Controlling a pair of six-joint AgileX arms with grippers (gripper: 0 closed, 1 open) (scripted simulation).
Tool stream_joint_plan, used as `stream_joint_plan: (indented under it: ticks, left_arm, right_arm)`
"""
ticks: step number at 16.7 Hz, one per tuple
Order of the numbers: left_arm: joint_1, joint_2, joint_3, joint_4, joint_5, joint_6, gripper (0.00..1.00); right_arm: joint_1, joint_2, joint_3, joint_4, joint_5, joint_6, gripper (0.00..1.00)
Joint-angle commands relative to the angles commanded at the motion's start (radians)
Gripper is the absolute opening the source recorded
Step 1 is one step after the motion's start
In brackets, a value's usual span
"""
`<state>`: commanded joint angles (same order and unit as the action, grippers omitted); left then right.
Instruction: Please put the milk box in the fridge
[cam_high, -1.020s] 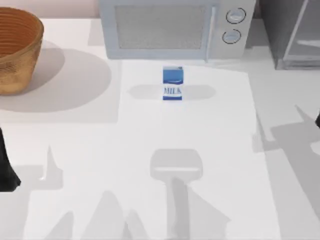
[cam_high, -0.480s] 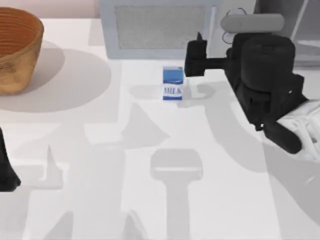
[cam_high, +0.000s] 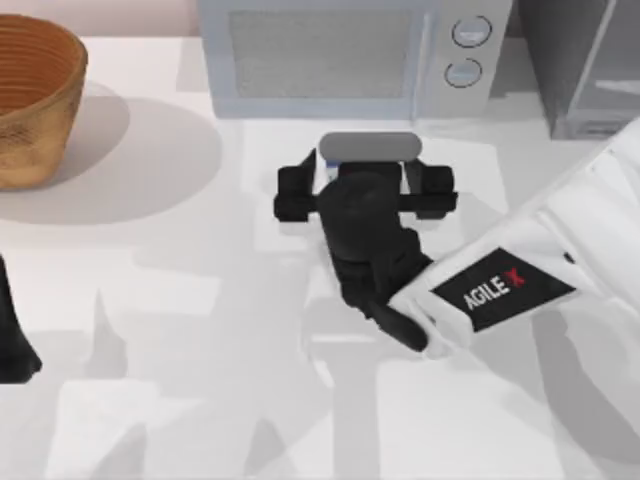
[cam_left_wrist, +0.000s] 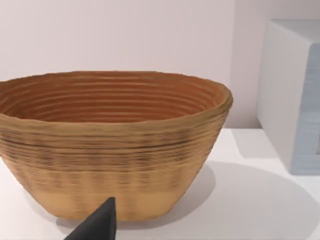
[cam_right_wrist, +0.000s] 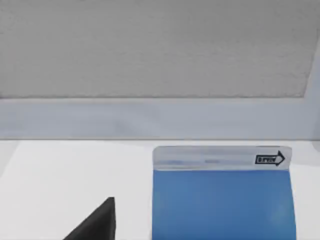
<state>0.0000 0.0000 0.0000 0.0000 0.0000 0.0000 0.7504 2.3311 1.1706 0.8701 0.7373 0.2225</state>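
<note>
milk box: lower part cut off | fridge: cropped by edge | basket: cropped

Pretty bright, even light all round, no glare anywhere. The worktop is covered in soft overlapping grey shadows, and the basket throws a big round one to its right. Edges look a bit soft, especially in the right wrist view

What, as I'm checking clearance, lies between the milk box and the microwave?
Nothing: in the right wrist view, bare white table runs from the milk box to the microwave.
</note>
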Motion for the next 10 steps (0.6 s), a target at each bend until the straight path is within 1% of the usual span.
stream_joint_plan:
  ticks: [4, 10]
  left_arm:
    - [0.0, 0.0, 0.0, 0.0, 0.0, 0.0, 1.0]
    - [0.0, 0.0, 0.0, 0.0, 0.0, 0.0, 1.0]
  right_arm:
    - [0.026, 0.109, 0.061, 0.047, 0.053, -0.007, 1.0]
    - [0.02, 0.111, 0.061, 0.045, 0.051, -0.008, 1.0]
